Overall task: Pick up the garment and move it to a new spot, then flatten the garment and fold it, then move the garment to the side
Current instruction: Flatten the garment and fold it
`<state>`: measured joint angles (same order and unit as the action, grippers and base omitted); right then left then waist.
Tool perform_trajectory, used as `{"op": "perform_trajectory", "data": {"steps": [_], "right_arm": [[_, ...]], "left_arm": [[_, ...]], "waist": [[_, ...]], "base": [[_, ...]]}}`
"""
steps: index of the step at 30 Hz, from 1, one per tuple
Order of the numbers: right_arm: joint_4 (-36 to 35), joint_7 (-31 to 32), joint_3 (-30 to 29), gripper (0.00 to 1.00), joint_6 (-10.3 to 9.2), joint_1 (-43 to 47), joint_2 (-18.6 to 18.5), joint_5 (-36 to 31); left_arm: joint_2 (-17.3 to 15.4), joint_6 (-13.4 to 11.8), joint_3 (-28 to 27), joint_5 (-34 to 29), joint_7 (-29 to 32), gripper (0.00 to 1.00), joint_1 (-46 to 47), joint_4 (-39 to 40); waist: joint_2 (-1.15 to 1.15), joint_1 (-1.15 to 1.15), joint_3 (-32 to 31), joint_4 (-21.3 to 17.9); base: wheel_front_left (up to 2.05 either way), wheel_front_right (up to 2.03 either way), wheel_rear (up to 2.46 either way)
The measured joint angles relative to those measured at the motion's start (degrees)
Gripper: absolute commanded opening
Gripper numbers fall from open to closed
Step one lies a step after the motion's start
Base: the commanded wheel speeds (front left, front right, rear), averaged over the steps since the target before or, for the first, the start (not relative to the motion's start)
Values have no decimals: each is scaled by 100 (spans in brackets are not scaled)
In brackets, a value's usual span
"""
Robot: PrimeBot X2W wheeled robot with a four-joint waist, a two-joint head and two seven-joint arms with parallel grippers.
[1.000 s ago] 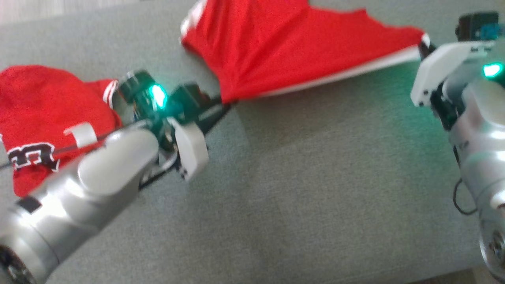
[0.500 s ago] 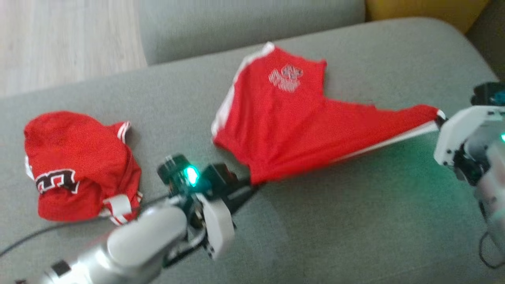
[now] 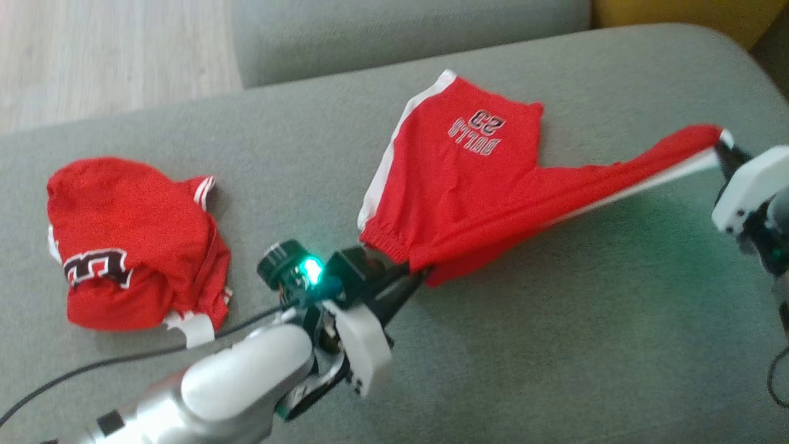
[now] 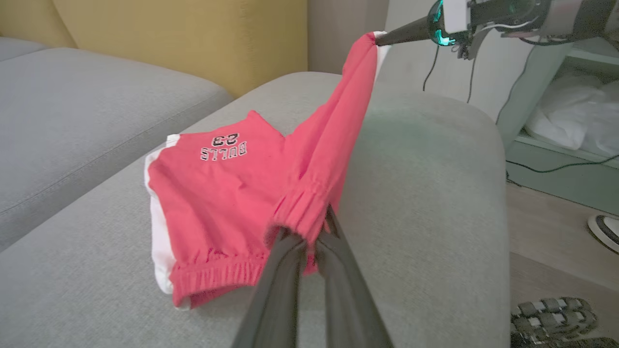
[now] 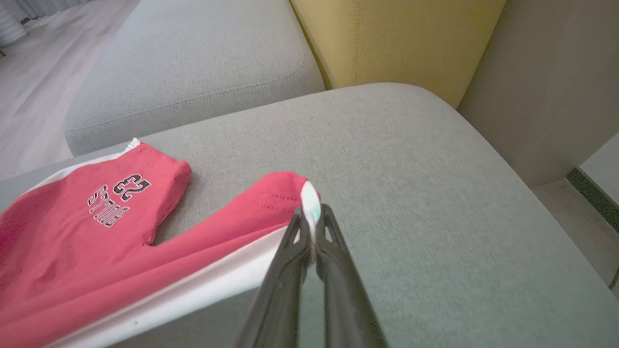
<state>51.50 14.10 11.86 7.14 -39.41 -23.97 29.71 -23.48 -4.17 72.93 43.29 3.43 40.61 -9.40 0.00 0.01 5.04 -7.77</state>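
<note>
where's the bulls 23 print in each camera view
Head view: BULLS 23 print upper centre, on the red shorts.
Left wrist view: print left of centre, beyond the left gripper.
Right wrist view: print at left, left of the right gripper.
Shared landmark: the white side stripe beside the print.

The shorts (image 3: 468, 179) lie on the cushion (image 3: 555, 320), spanning from the left tool (image 3: 419, 273) at their near edge to the right tool (image 3: 722, 147) at their right end. A jersey (image 3: 129, 240) lies well left.
</note>
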Motion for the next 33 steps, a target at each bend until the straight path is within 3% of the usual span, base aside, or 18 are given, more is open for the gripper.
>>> {"op": "perform_trajectory", "data": {"steps": [10,19,33], "right_arm": [[-58,-417,-676,0,-1,-995,354,-577],[614,-798,-814,0,-1,-1750,644,-1273],[1697,-1263,-922,0,-2,-2614,749,-1798]], "left_arm": [[256,-186,-315,0,-98,0,526,-339],[531,-32,-247,-13,-98,0,706,-553],[947,92,-202,-100,-201,0,1023,-891]], "waist": [[0,0,642,469],[0,1,1161,1038],[0,0,1727,1674]], "base": [[0,0,0],[0,0,0],[0,0,0]]}}
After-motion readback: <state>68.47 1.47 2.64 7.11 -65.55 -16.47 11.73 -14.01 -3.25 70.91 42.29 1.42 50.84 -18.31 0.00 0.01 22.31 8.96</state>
